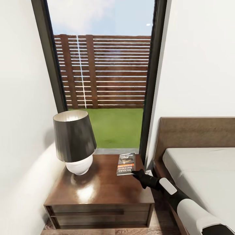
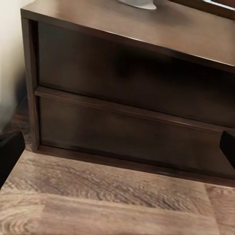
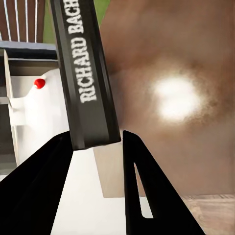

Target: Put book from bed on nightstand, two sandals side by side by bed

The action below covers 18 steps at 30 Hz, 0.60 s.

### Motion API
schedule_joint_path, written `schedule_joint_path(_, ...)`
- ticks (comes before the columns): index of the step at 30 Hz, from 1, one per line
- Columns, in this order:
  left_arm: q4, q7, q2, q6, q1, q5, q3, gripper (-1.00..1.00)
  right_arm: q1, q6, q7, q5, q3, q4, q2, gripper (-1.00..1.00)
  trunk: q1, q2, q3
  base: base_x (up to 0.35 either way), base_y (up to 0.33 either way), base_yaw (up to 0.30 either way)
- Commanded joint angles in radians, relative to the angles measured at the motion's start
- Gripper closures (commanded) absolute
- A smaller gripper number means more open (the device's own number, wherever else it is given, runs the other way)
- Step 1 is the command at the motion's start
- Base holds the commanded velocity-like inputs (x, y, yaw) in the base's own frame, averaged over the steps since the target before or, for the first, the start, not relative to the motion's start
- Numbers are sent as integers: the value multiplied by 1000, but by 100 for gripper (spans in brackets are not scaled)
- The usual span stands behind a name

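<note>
The book point(image 1: 126, 164), dark with an orange band, is held just above the back right part of the nightstand point(image 1: 98, 192). My right gripper point(image 1: 136, 174) reaches in from the bed side and meets the book's near corner. In the right wrist view the book's spine point(image 3: 85, 73), lettered "RICHARD BACH", ends between the two black fingers of my right gripper point(image 3: 96, 139), which close against both its sides. My left gripper point(image 2: 117, 152) hangs low in front of the nightstand point(image 2: 127, 73), its fingertips far apart at the picture's edges. The sandals are out of view.
A lamp point(image 1: 74, 143) with a dark shade and white base stands on the nightstand's left half. The bed point(image 1: 202, 176) with its brown headboard lies to the right. A tall dark-framed window point(image 1: 104, 81) is behind, a white wall at left, and wood-plank floor point(image 2: 98, 200) below.
</note>
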Motion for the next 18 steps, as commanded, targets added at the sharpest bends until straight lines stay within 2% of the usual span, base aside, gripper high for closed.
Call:
schedule_joint_path(1,0,-10,0,1,0,9,0,-100,-1,1,4,0,4,0,-1,100,0,0,-1,0,0,0)
schedule_joint_path(18,-1,-11,-1,1,0,9,0,-100,-1,1,-2,-1,1,0,-1,100,0,0,-1,0,0,0)
